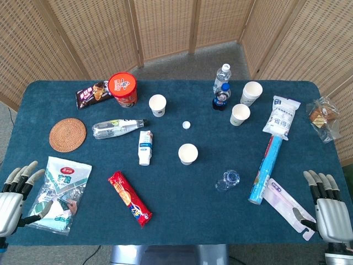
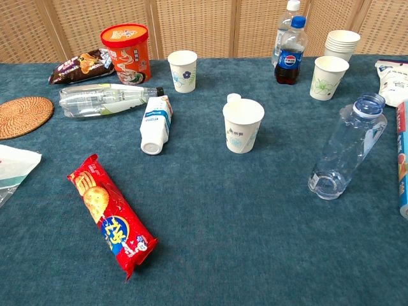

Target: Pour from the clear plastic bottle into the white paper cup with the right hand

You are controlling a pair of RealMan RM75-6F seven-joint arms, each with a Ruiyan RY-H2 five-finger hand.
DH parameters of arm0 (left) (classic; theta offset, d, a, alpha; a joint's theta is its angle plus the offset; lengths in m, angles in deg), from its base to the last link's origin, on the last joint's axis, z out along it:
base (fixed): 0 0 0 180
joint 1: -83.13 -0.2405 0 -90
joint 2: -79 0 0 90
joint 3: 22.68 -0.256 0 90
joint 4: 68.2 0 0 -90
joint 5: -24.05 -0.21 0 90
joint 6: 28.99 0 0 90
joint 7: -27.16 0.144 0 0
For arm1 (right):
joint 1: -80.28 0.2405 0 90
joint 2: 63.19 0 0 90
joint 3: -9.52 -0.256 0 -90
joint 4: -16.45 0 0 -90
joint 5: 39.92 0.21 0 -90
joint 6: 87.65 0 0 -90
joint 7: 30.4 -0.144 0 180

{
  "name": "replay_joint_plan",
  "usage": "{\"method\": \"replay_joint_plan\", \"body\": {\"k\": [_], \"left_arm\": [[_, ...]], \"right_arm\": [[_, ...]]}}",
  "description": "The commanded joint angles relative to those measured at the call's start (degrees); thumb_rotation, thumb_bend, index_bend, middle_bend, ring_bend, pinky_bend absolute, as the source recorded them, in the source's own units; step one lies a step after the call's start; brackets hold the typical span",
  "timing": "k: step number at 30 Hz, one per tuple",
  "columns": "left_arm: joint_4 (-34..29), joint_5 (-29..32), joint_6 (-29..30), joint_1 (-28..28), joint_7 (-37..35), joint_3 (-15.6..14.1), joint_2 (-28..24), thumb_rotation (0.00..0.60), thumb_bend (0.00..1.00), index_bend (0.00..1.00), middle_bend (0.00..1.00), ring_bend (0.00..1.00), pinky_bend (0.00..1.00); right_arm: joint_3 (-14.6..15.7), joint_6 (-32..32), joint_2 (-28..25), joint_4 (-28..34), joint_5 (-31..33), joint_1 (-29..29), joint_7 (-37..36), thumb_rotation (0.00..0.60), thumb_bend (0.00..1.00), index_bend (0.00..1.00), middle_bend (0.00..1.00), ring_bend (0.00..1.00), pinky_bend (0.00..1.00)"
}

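The clear plastic bottle (image 1: 227, 180) stands uncapped on the blue cloth, right of centre; the chest view shows the bottle (image 2: 347, 150) at its right side. The white paper cup (image 1: 188, 153) stands upright to the bottle's left and a little farther back, and it shows mid-table as the cup (image 2: 243, 125) in the chest view. A small white cap (image 1: 187, 125) lies behind it. My right hand (image 1: 328, 201) hovers at the near right corner, fingers apart, holding nothing, well clear of the bottle. My left hand (image 1: 14, 196) hovers at the near left corner, also empty.
A long blue tube (image 1: 265, 168) and a pink-white packet (image 1: 289, 207) lie between my right hand and the bottle. Other cups (image 1: 240, 114), a cola bottle (image 1: 221, 97), a lying bottle (image 1: 117, 128), a white tube (image 1: 145, 147) and a red biscuit pack (image 1: 129, 197) are scattered around.
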Motion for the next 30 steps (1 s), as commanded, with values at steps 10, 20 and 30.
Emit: {"method": "replay_joint_plan", "body": {"k": [10,20,30], "left_arm": [[-1.93,-0.68,0.06,0.44,0.88,0.32,-1.37,0.376,0.38,0.1,0.04,0.0,0.0],[-3.76,-2.5,-0.69,2.03,-0.96,0.68,-3.59,0.377,0.38,0.1,0.04,0.0,0.0],[-5.21,-3.4,-0.42,2.61,0.97,1.23,-3.41,0.377,0.38,0.1,0.04,0.0,0.0]], "right_arm": [[0.43,-4.31,-0.52,-0.57,-0.08,1.87,-11.09,0.6,0.27,0.0,0.03,0.0,0.0],[1.95,-8.61,1.68,-3.81,-2.3,4.15,-27.94,0.6,0.27,0.0,0.0,0.0,0.0],[1.29,-11.3,3.7,-8.0,-4.59,8.11,-44.55,0.6,0.26,0.0,0.0,0.0,0.0]]}}
